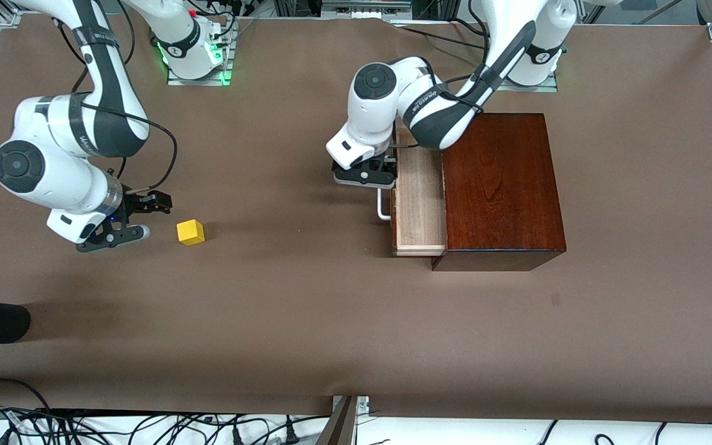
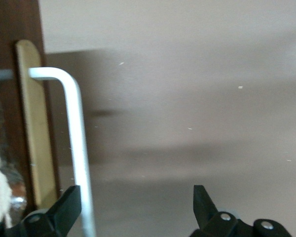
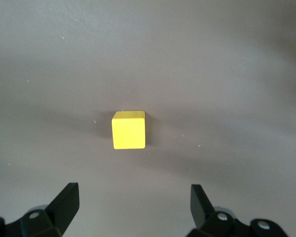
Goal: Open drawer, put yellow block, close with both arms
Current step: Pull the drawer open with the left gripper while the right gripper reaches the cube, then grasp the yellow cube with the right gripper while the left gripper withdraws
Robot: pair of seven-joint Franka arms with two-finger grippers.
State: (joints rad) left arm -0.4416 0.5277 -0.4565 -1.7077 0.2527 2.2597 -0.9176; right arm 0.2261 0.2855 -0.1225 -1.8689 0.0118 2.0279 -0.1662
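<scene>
At centre frame in the front view, the left gripper (image 1: 365,175) sits at the white handle (image 1: 383,207) of the drawer (image 1: 419,204), which stands pulled partway out of the mahogany box (image 1: 501,185); at centre left, the right gripper (image 1: 122,217) hovers spread just beside the yellow block (image 1: 190,232) on the table (image 1: 331,309). Lower in the left wrist view, the left gripper's fingers (image 2: 69,205) stand apart, one appearing beside the handle, gripping nothing. Central in the right wrist view, the block lies apart from the wide-open fingers (image 3: 66,202). Opening looks done; picking the block is in hand, which calls for advancing, straddling it and closing.
</scene>
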